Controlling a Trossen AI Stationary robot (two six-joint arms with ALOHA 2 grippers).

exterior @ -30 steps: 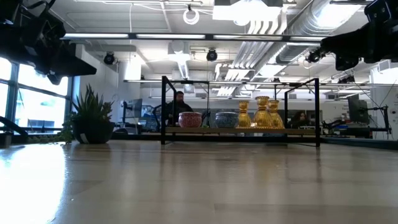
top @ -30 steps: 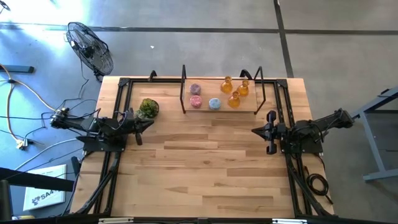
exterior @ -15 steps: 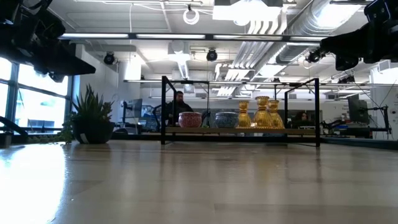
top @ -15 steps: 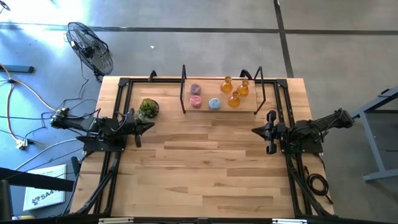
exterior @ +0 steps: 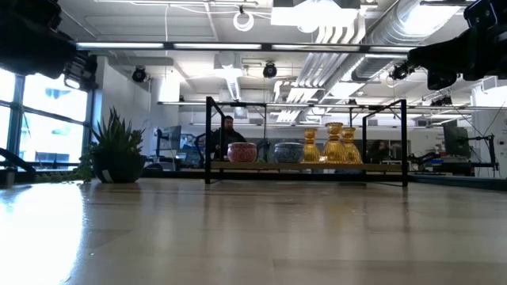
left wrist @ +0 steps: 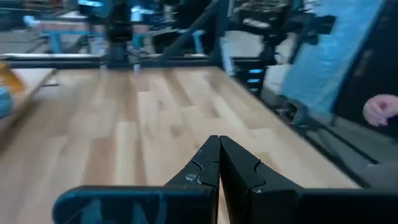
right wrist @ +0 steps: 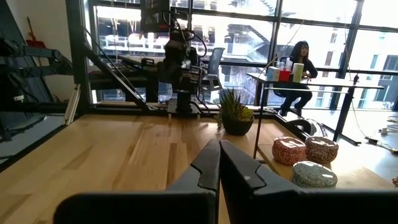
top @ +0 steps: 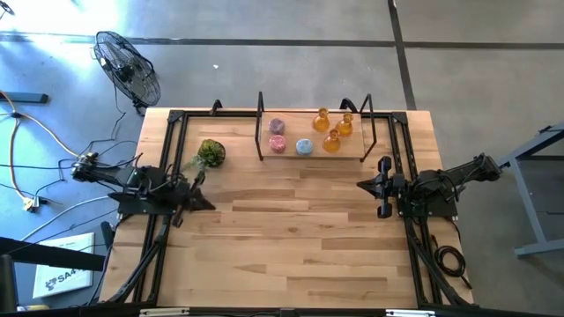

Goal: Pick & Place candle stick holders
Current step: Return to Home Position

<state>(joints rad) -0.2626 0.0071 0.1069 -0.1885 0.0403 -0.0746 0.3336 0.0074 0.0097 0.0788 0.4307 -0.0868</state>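
Note:
Six candle stick holders stand on a low wooden shelf in a black frame (top: pixel 261 123) at the table's far side: two pink (top: pixel 277 126) (top: pixel 278 143), one light blue (top: pixel 305 146), three amber (top: pixel 322 120) (top: pixel 345 124) (top: pixel 332 141). They also show in the low view (exterior: pixel 242 151) (exterior: pixel 334 142). My left gripper (top: pixel 208 205) is shut and empty at the table's left, above the wood, its closed tips showing in the left wrist view (left wrist: pixel 219 140). My right gripper (top: pixel 359 185) is shut and empty at the table's right, near the shelf's right end (right wrist: pixel 219 144).
A green leafy plant ball (top: pixel 211 153) sits on the table left of the shelf, just beyond my left gripper. Black frame rails (top: pixel 176 119) run along the table's edges. A person's hand (left wrist: pixel 380 109) shows beyond the table's edge. The wood between the arms is bare.
My left gripper has swung away from the plant ball toward the table's near edge, turning so that it now points toward the near right. It has stayed shut. My right arm has kept still.

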